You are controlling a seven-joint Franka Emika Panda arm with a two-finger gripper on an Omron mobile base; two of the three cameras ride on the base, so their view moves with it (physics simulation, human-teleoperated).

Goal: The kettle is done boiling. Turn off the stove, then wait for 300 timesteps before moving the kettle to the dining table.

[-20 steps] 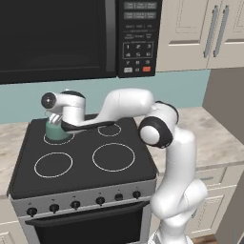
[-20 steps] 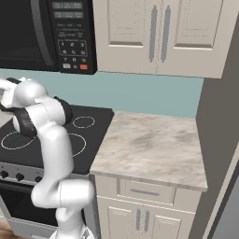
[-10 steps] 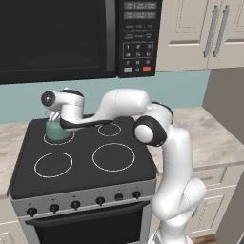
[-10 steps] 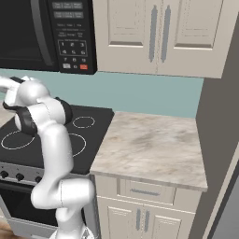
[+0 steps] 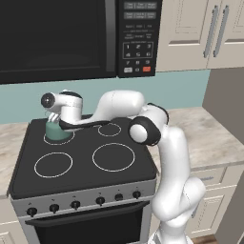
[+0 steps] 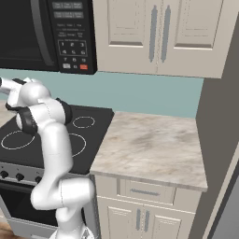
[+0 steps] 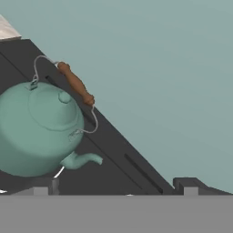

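So the kettle [image 5: 57, 131] is sitting on the back-left burner of the stove [image 5: 83, 157], lid on, so no way to tell what's inside it. In the hand view the kettle [image 7: 41, 127] takes up the left side, with its short spout pointing toward the lower right and the thin wire handle with its brownish grip arched over the top, tipped toward the teal wall behind. The gripper [image 5: 56, 118] hangs right over the kettle's top in the left base view, and the jaws are spread wide with nothing between them; the two dark fingertips [image 7: 44, 185] poke up at the bottom of the hand view, well apart, one under the kettle's body and the other off to the right of the spout. From the right side, the marbled worktop [image 6: 149, 147] next to the stove is bare, with cream cabinets [image 6: 158, 35] above and the black microwave [image 5: 76, 38] over the range. Compared with a second ago, only the arm's elbow has really budged, swinging left in the left base view: gripper in nearly the same place, kettle on the same burner, jaws just as wide.
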